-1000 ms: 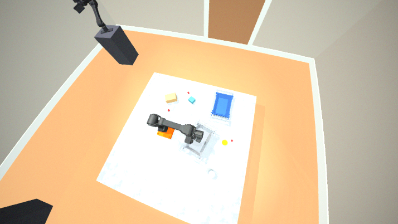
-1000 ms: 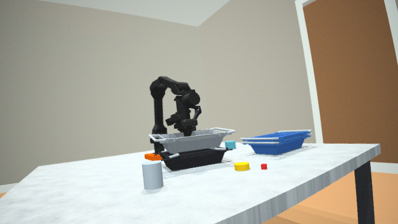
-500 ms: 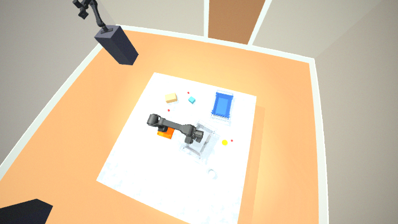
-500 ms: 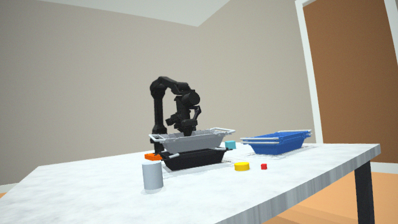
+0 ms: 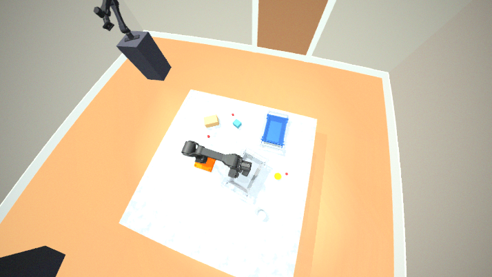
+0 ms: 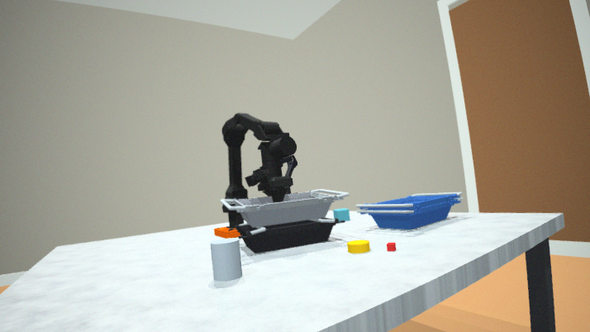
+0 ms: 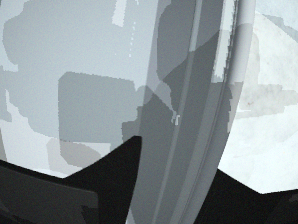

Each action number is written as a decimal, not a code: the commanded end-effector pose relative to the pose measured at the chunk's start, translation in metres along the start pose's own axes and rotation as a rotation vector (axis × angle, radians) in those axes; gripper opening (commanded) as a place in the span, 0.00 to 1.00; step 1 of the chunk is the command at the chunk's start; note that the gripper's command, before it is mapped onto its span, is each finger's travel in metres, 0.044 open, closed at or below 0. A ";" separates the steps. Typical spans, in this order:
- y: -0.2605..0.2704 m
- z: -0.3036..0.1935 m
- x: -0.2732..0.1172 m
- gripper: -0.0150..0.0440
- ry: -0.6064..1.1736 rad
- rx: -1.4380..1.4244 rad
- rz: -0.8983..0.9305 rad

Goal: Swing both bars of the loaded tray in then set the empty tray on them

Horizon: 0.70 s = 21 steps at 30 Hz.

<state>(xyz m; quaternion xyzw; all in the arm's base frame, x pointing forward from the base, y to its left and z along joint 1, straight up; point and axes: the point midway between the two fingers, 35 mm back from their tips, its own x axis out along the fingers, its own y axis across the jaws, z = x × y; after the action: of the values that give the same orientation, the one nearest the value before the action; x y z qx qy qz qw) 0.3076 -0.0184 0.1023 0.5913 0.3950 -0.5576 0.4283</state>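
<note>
The grey empty tray (image 5: 249,180) (image 6: 289,211) (image 7: 172,100) is directly above the black tray (image 6: 291,237) and looks about level. Its own wire bars stick out over its ends. My gripper (image 6: 278,200) (image 7: 154,145) points down and is shut on the grey tray's long side wall. The black tray stands on the table. Its left bar (image 6: 257,231) and right bar (image 6: 326,220) show at the gap between the trays, reaching in under the grey tray. Whether the grey tray's weight rests on them cannot be told. The blocks inside the black tray are hidden.
A blue tray (image 5: 275,130) (image 6: 406,216) stands at the back right. A grey cylinder (image 5: 262,215) (image 6: 226,260), a yellow disc (image 5: 278,176) (image 6: 358,247) and a red cube (image 5: 287,173) (image 6: 391,247) stand nearby. A cyan block (image 5: 237,123) (image 6: 341,214) and a tan block (image 5: 211,121) lie farther off.
</note>
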 end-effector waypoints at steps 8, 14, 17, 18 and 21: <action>-0.007 0.001 0.006 0.48 -0.001 0.004 -0.036; -0.007 0.001 0.006 0.63 -0.001 0.004 -0.036; -0.007 0.001 0.006 0.70 -0.001 0.004 -0.036; -0.007 0.001 0.006 0.73 -0.001 0.004 -0.036; -0.007 0.001 0.006 0.80 -0.001 0.004 -0.036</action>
<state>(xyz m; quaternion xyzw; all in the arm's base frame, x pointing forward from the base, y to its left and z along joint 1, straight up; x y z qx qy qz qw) 0.3018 -0.0176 0.0958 0.5837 0.4028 -0.5662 0.4201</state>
